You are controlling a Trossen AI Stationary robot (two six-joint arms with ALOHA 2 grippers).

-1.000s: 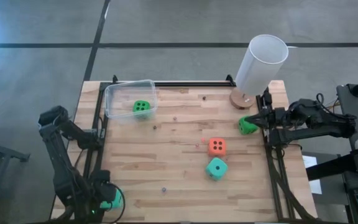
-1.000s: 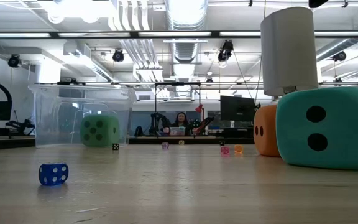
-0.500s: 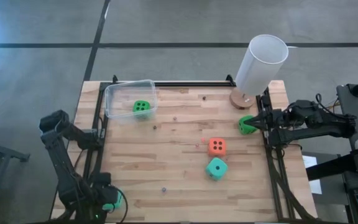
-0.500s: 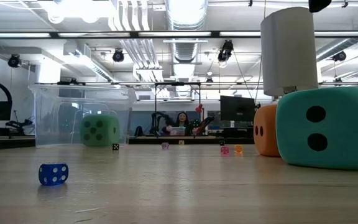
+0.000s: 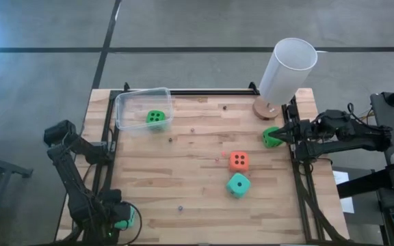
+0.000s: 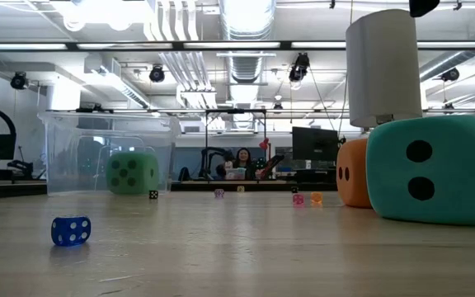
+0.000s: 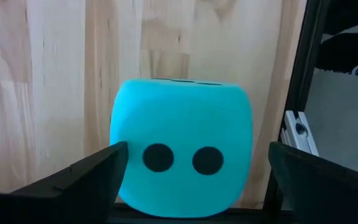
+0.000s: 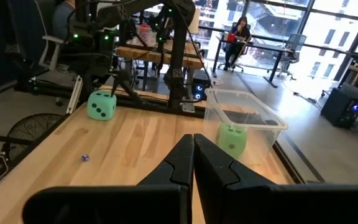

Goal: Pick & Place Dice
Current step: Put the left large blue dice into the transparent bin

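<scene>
At the table's (image 5: pixel 204 137) near left corner: left gripper (image 7: pixel 197 150), fingers (image 7: pixel 79 177) spread wide to either side of a teal die (image 7: pixel 182 118) that sits on the wood by the edge rail, two black pips facing the wrist camera. One finger just at the die's side, the other apart from it; no pinch. At the right edge: right gripper (image 5: pixel 284 132), fingers pressed together to a point, holding nothing, tip right beside a bright green die (image 5: pixel 272 137) in the picture; height over it and contact cannot be told. Just behind that, a tall white cylinder (image 5: pixel 286 68) on a round base. Mid-table, right of centre: orange die (image 5: pixel 238 160), with a second teal die (image 5: pixel 238 184) just nearer the front, close but apart. Far left corner: clear plastic tub (image 5: pixel 125 102) with another green die (image 5: pixel 156 117) inside. Scattered on the boards: a few tiny dice, among them a small blue one (image 6: pixel 71 230).
</scene>
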